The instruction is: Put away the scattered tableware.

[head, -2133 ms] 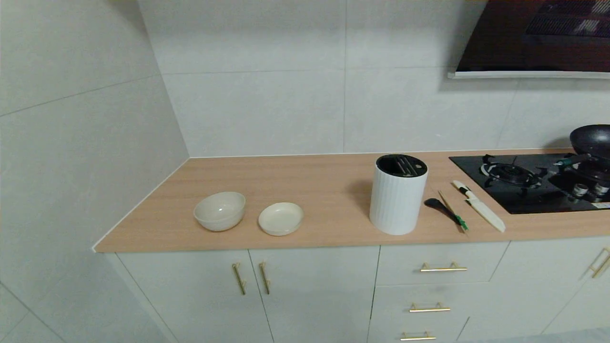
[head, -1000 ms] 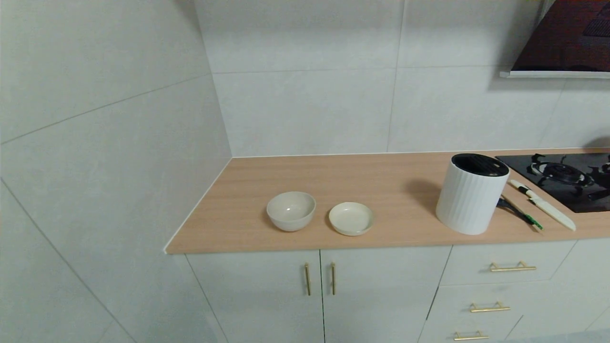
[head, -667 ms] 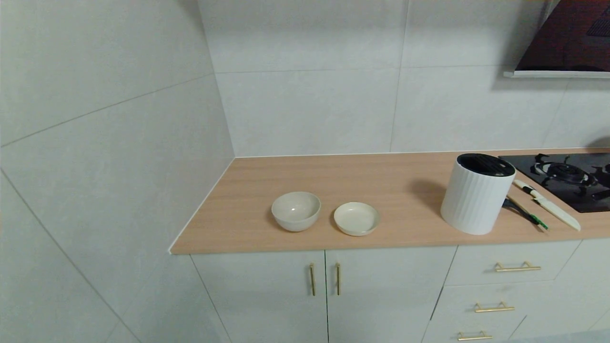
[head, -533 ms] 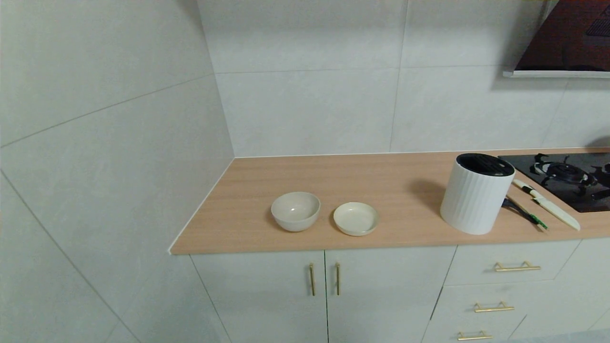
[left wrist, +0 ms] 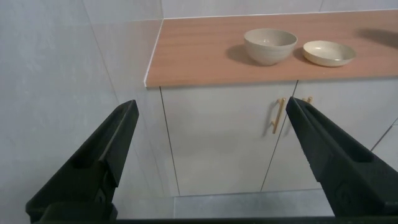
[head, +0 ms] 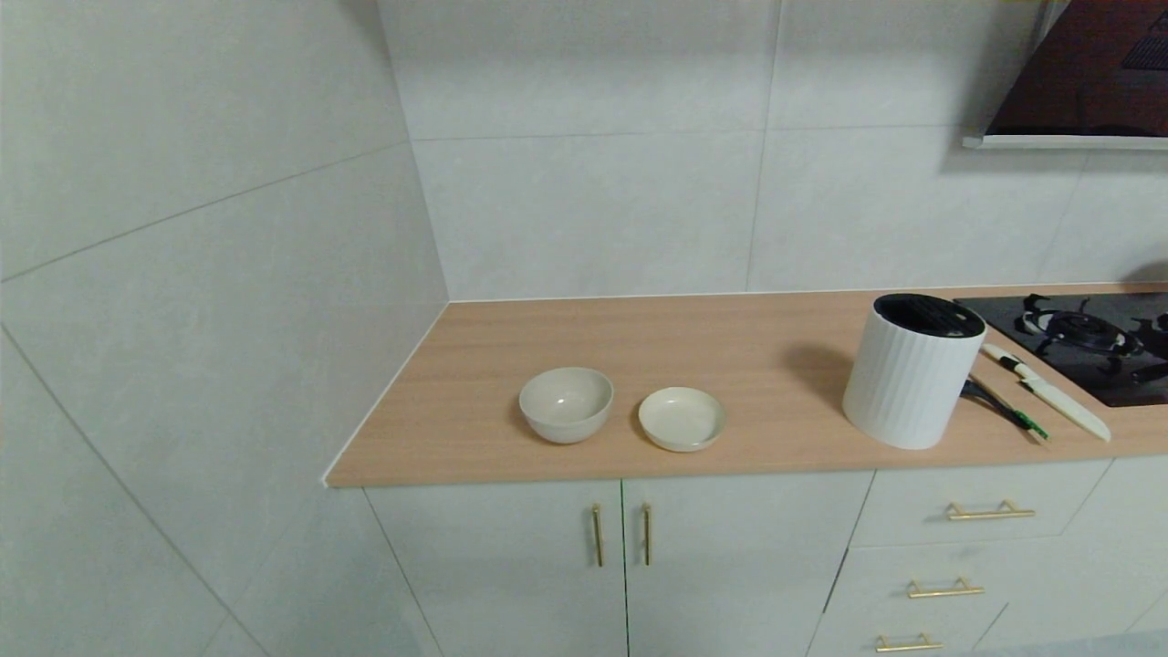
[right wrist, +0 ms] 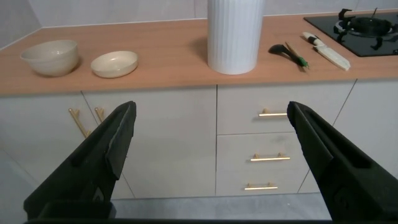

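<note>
On the wooden counter (head: 712, 338) a cream bowl (head: 566, 404) (left wrist: 270, 45) (right wrist: 50, 56) stands beside a shallow cream dish (head: 682, 418) (left wrist: 328, 53) (right wrist: 114, 63). A white ribbed utensil holder (head: 912, 371) (right wrist: 233, 34) stands to their right. Past it lie a black spoon (head: 990, 400) (right wrist: 281, 51), chopsticks (head: 1008, 409) (right wrist: 296, 56) and a white knife (head: 1049, 394) (right wrist: 326, 50). My left gripper (left wrist: 208, 158) hangs open low before the cabinet, well short of the bowl. My right gripper (right wrist: 211, 158) hangs open before the drawers, below the holder.
A black gas hob (head: 1081, 342) (right wrist: 367, 25) occupies the counter's right end under a dark range hood (head: 1086, 82). Tiled walls close the counter's left side and back. Below are cabinet doors (head: 620, 557) and drawers (head: 985, 511) with gold handles.
The head camera swung left earlier, so the whole scene slid right; over the last half second it is still. Nothing on the counter has moved.
</note>
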Motion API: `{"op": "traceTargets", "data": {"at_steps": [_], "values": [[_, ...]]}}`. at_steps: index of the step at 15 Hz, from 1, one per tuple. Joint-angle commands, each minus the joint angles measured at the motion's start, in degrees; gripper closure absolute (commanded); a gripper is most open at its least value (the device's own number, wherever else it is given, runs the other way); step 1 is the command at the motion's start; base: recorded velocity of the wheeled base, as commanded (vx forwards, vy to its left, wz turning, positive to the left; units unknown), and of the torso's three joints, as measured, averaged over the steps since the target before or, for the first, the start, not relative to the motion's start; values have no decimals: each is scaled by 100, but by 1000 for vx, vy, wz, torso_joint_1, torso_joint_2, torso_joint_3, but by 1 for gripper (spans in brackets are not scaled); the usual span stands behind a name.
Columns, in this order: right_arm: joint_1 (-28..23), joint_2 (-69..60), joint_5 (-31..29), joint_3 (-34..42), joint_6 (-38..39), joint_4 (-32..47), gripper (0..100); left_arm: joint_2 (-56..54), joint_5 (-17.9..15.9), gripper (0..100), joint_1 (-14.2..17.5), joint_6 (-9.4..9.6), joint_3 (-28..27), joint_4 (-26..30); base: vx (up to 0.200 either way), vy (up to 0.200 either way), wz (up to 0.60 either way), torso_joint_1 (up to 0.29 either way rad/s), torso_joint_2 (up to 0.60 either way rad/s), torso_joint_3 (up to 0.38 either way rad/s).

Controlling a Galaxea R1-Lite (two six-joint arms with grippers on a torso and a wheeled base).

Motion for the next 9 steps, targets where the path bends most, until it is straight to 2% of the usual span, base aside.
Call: {"op": "traceTargets", "data": {"at_steps": [1, 3, 9], "values": [[-2, 9, 1, 0, -3, 0, 0, 0, 1, 0, 0, -3, 0, -1, 0, 0, 0, 0, 0, 0], [-2, 9, 1, 0, 6, 0, 0, 0, 1, 0, 0, 6, 0, -1, 0, 0, 0, -45, 99, 50], [-2, 9, 1, 0, 6, 0, 0, 0, 1, 0, 0, -3, 0, -1, 0, 0, 0, -179, 382, 204]]}}
